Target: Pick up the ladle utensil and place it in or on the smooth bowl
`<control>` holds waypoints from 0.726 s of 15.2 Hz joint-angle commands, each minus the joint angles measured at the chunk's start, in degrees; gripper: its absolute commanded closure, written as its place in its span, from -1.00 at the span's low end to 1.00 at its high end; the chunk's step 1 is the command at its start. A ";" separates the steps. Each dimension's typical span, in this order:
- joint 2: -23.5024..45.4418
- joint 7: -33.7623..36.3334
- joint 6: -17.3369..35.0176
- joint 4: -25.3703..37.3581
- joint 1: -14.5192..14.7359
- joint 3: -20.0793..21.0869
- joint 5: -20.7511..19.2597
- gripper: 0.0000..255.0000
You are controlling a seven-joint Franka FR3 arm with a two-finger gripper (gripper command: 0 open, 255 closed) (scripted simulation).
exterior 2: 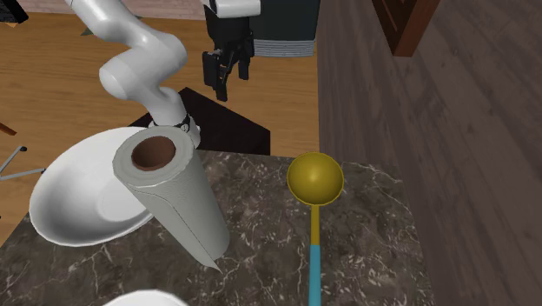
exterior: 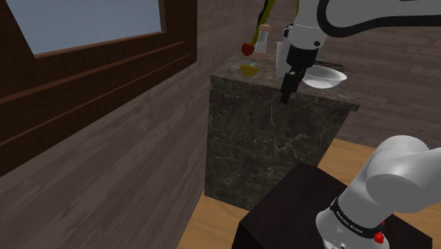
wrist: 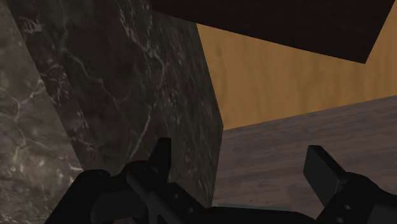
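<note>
Jaws hang open and empty beside the table [exterior: 268,134], off its edge, so the ladle [exterior 2: 314,184] lies untouched near the bowl [exterior 2: 61,204].

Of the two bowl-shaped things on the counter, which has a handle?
The golden ladle, with a teal handle; the wide white bowl has none.

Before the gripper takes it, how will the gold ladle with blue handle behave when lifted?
The gold ladle with blue handle looks straight and rigid, so probably no flopping. Its round cup on a thin stem may dip if gripped far back. Pushed, it may rock.
</note>
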 commanded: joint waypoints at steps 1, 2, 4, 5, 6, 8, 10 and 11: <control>0.00 0.00 0.00 0.00 0.00 0.00 0.00 -1.00; 2.57 2.25 0.67 1.83 -0.75 0.29 0.69 -1.00; 7.56 6.62 1.79 5.63 -2.27 0.77 1.94 -1.00; 9.98 8.75 2.24 7.58 -3.03 0.94 2.51 -1.00; 12.35 10.86 2.62 9.57 -3.74 1.04 3.03 -1.00; 16.94 14.98 3.21 13.63 -5.12 1.11 4.00 -1.00; 21.35 18.99 3.58 17.78 -6.39 0.97 4.89 -1.00; 23.48 20.94 3.69 19.87 -7.00 0.82 5.31 -1.00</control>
